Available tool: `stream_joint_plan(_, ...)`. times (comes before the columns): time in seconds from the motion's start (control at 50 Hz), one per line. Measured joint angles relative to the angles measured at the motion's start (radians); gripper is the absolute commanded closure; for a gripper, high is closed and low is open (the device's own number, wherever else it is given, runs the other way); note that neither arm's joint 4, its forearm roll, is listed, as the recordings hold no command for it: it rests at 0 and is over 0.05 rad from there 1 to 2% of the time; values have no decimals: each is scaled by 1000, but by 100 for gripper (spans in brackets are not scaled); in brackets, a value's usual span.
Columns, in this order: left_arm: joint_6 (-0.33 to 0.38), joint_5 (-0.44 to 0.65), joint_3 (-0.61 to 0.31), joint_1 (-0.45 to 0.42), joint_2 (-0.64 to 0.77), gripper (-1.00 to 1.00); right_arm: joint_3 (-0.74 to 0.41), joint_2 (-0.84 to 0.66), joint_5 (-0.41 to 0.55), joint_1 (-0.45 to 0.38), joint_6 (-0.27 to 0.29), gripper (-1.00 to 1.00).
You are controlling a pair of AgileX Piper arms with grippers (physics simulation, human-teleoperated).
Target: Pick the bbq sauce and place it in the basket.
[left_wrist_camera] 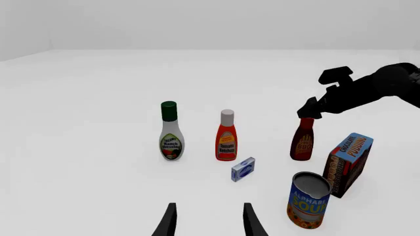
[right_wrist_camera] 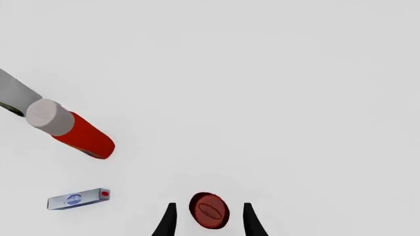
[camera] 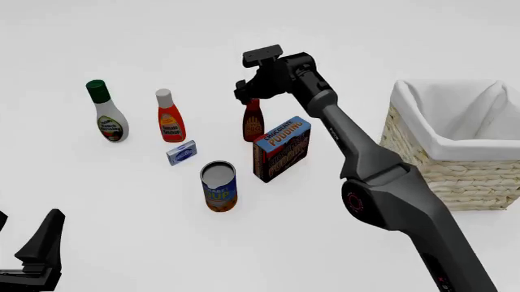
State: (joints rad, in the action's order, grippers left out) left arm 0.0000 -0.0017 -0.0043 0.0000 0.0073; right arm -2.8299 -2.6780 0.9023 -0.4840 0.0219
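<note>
The bbq sauce [camera: 252,125] stands upright on the table [camera: 122,201], just behind the pudding box [camera: 281,149] and right of the ketchup bottle [camera: 170,118]. The right gripper [right_wrist_camera: 208,216] hangs directly above it, jaws parted on either side of the red cap [right_wrist_camera: 208,210] without visibly gripping, apparently aligned for a top-down grasp. The left gripper [left_wrist_camera: 208,221] idles near the table edge, jaws released, while the basket [camera: 422,152] waits well to the right.
</note>
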Motion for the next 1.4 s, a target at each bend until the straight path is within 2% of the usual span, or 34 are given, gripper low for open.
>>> stream_joint_plan(0.62, 0, 0, 0, 0, 0, -100, 0, -64, -18, 0, -15, -100)
stream_joint_plan(0.64, 0, 0, 0, 0, 0, -100, 0, -65, -18, 1, -15, 100)
stream_joint_plan(1.4, 0, 0, 0, 0, 0, -100, 4, -28, 2, -5, 19, 100)
